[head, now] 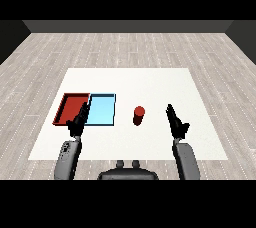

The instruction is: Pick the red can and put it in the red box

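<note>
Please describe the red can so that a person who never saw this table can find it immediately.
Start at the white table, where a red tray and a light blue tray lie side by side. The red can stands upright alone on the bare surface, right of the light blue tray. It is the only small cylinder; both trays are flat and rectangular.

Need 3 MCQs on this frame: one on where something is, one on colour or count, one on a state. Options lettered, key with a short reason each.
1. Where does the red can stand?
A. in the red tray
B. on the white table, right of the light blue tray
C. in the right hand

2. How many trays lie on the table?
A. one
B. two
C. three

3. What state is the right hand in?
A. open, holding nothing
B. shut on the can
C. resting in a tray

Key:
1 B, the can stands upright on bare table between the blue tray and the right hand.
2 B, the red tray and the blue one lie side by side.
3 A, its fingers are straight and apart from the can.
</note>
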Robot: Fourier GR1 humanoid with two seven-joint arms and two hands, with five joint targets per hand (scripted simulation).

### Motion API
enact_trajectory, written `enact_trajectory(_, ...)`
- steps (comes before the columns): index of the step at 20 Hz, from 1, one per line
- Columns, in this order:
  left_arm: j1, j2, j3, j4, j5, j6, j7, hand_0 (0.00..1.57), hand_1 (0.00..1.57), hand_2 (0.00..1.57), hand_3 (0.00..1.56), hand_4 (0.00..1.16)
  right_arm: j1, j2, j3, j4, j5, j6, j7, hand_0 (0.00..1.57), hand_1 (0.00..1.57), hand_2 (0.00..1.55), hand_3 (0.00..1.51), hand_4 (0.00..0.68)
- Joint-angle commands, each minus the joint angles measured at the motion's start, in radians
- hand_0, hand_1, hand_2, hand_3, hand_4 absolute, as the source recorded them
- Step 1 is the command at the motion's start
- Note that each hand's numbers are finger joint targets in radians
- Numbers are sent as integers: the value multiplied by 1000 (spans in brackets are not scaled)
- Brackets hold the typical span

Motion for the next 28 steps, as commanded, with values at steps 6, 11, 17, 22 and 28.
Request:
enact_trajectory(6, 14, -45, -2, -2, -61, 53, 26, 0, 0, 0, 0, 0, 45, 49, 50, 2, 103, -65, -2, 0, 0, 0, 0, 0)
enact_trajectory(11, 9, -45, 55, -65, 13, 1, -303, 0, 0, 0, 0, 0, -6, 66, 35, -45, -44, 40, -184, 0, 0, 0, 0, 0)
enact_trajectory(17, 12, -55, 74, 25, 28, -17, -382, 0, 0, 0, 0, 0, -1, 34, 11, -26, -55, 80, -198, 0, 0, 0, 0, 0)
enact_trajectory(22, 31, -35, 84, -52, 66, -58, -336, 0, 0, 0, 0, 0, -17, 54, 18, 27, -39, 70, -240, 0, 0, 0, 0, 0)
enact_trajectory(28, 18, -71, 61, -21, 23, -9, -368, 0, 0, 0, 0, 0, -69, 75, 86, 111, -59, -59, -295, 0, 0, 0, 0, 0)
